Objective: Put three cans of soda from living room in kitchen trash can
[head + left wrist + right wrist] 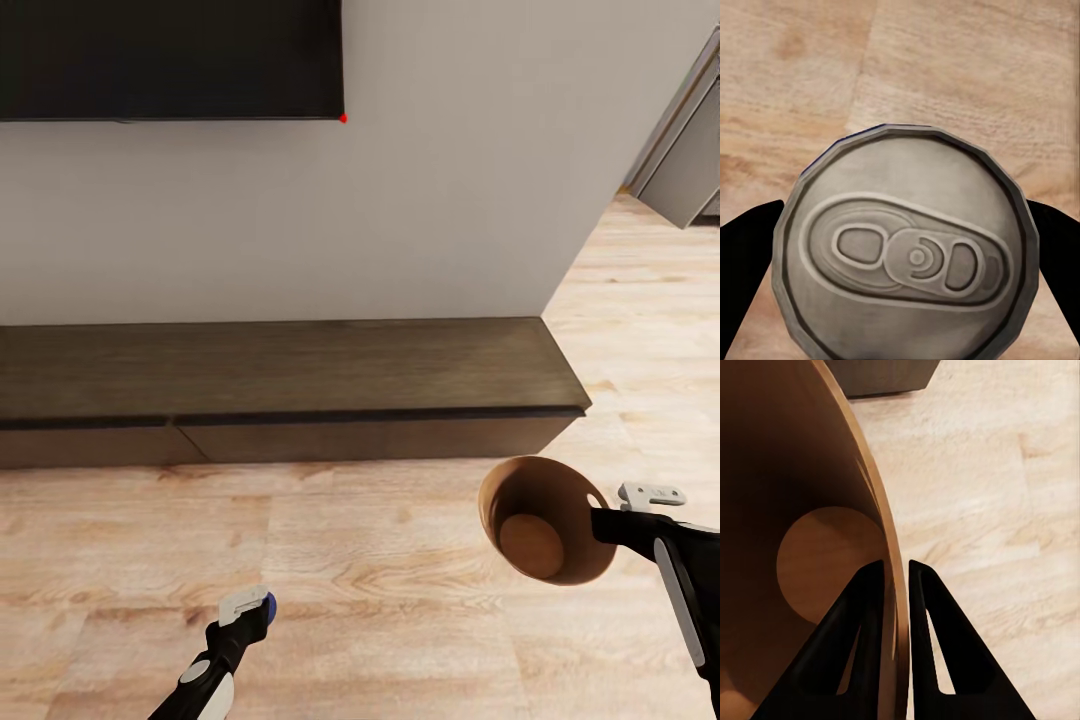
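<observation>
- Left gripper [250, 606] pinched on blue soda can with grey metal top [907, 247], low over pale wood floor [380, 560]; could slip out if grip loosens in transit.
- Right gripper [895, 574] clamped across rim wall of round brown-lined bin [545, 520], tilted, held off floor; thin-wall hold could let it swing or drop.
- Two orange cans unseen; bin's outside and can's side mostly hidden.
- Long dark wood cabinet [290, 385] ahead.
</observation>
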`<state>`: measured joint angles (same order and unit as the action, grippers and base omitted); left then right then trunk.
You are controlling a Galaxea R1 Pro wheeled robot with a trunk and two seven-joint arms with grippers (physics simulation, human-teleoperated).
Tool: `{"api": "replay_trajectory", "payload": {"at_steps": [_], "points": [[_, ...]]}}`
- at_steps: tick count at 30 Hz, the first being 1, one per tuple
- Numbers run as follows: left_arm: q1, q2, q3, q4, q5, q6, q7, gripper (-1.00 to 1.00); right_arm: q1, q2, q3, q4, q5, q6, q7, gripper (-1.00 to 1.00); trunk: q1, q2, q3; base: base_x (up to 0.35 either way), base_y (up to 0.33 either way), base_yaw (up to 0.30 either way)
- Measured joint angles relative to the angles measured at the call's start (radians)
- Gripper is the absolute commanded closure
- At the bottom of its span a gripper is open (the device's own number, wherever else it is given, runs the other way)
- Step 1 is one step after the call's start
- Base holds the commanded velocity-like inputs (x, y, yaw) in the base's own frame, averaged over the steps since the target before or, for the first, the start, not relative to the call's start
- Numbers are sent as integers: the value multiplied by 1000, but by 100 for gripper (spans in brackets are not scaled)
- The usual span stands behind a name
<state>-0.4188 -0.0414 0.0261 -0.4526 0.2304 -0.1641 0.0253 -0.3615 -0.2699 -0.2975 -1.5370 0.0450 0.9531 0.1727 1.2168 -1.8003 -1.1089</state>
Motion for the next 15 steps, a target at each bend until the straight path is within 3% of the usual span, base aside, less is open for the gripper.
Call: {"api": "replay_trajectory", "payload": {"at_steps": [15], "points": [[0, 0, 0, 0, 0, 0, 0, 100, 0, 1, 0, 0, 1, -1, 0, 100, -58, 105, 72, 0, 0, 0]]}}
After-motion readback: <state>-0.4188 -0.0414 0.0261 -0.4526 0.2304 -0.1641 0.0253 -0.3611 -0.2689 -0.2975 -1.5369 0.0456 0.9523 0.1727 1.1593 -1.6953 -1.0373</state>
